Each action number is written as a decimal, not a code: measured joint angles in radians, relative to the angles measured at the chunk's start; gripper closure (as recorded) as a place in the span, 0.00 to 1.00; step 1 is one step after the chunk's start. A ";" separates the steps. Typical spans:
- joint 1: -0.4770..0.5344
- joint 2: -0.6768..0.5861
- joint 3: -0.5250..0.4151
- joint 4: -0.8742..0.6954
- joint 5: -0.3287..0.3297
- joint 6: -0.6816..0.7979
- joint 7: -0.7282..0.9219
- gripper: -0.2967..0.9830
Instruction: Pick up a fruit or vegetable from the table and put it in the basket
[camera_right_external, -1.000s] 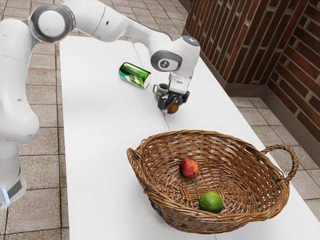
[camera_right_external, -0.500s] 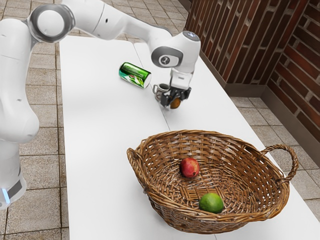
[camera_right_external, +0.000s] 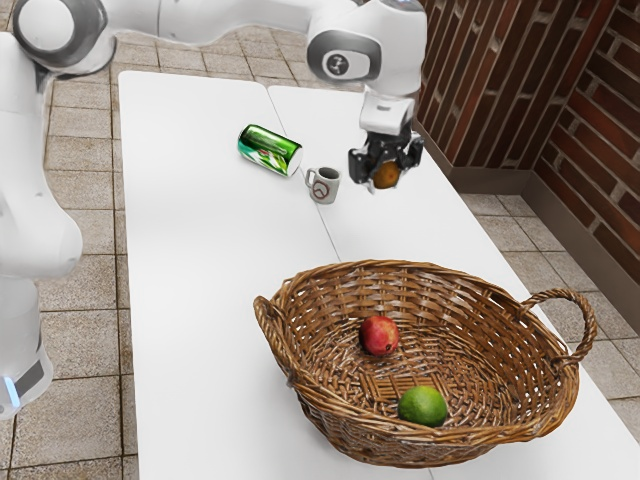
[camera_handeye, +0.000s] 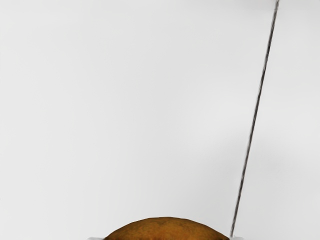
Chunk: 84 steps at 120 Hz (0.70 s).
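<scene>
Item under inspection: a brownish-orange rounded fruit (camera_right_external: 386, 176), found in the black two-finger gripper (camera_right_external: 385, 170) above the white table (camera_right_external: 200, 300). The jaws are closed upon it from two sides, and it sits between their tips.

Edges and room: in the exterior view, the gripper appears near the long table edge facing the dark red brick wall (camera_right_external: 500, 80). A stretch of tabletop lies between the pale grey mug (camera_right_external: 325, 190) and the rim of the brown wicker basket (camera_right_external: 350, 428). The green cylindrical can (camera_right_external: 268, 150) lies on its side just beside the mug, on the exterior view's left. The basket's mouth faces up; its wide rim rises around an open interior, and a looped handle (camera_right_external: 588, 322) stands at the exterior view's right. Inside, a red round fruit (camera_right_external: 379, 335) and a green round fruit (camera_right_external: 422, 405) lie apart, with woven floor between and beside them.

Orientation: the held fruit appears nearly round in the exterior view. The wrist view records a broad, smooth arc beside the dark table seam (camera_handeye: 257, 102). Its long axis, and which way either end points, cannot be determined.
</scene>
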 joint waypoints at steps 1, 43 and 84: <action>0.001 0.000 -0.007 0.000 0.000 -0.003 0.000 0.56; -0.089 -0.001 -0.168 -0.003 -0.042 -0.091 -0.020 0.57; -0.284 -0.001 -0.161 -0.006 -0.052 -0.113 -0.062 0.56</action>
